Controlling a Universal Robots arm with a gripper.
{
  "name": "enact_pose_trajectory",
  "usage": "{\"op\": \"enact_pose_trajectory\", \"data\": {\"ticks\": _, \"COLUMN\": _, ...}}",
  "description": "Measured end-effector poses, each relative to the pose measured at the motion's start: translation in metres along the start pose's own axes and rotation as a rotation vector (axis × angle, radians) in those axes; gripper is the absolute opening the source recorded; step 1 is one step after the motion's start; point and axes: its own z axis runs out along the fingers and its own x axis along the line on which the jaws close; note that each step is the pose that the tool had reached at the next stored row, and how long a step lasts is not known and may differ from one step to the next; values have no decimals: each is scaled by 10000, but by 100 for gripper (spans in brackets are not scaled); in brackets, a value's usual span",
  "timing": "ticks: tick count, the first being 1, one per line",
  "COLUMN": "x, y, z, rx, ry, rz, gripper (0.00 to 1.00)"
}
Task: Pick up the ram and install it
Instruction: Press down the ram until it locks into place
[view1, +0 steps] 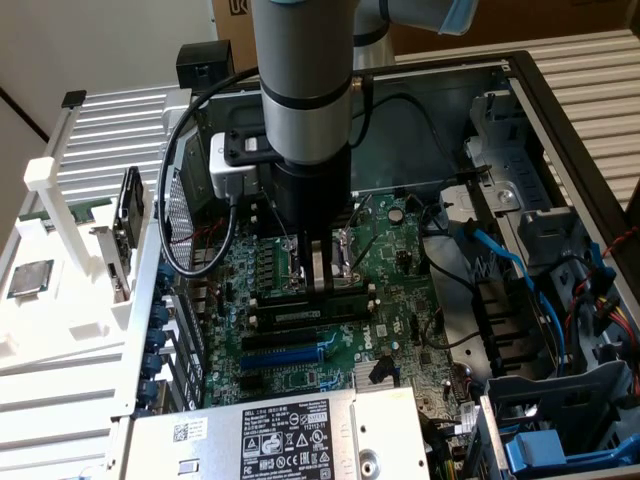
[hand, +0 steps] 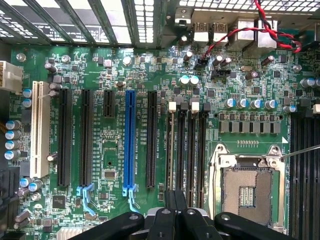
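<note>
My gripper hangs straight down from the arm into the open computer case, fingers shut together. Its tips rest on the top edge of the ram, a long dark stick. The ram sits in a memory slot between white end clips. In the wrist view the shut gripper sits over the row of black memory slots, next to the open processor socket. There the ram cannot be told apart from the slots.
The green motherboard carries a blue card slot and black ones beside it. A silver power supply lies at the front. Blue and black cables crowd the exterior view's right. A white rack holding a square processor chip stands at the exterior view's left.
</note>
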Motion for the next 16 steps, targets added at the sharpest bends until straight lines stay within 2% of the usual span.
{"op": "enact_pose_trajectory", "data": {"ticks": 16, "x": 1, "y": 0, "z": 17, "rx": 0, "ry": 1, "rz": 0, "gripper": 10}}
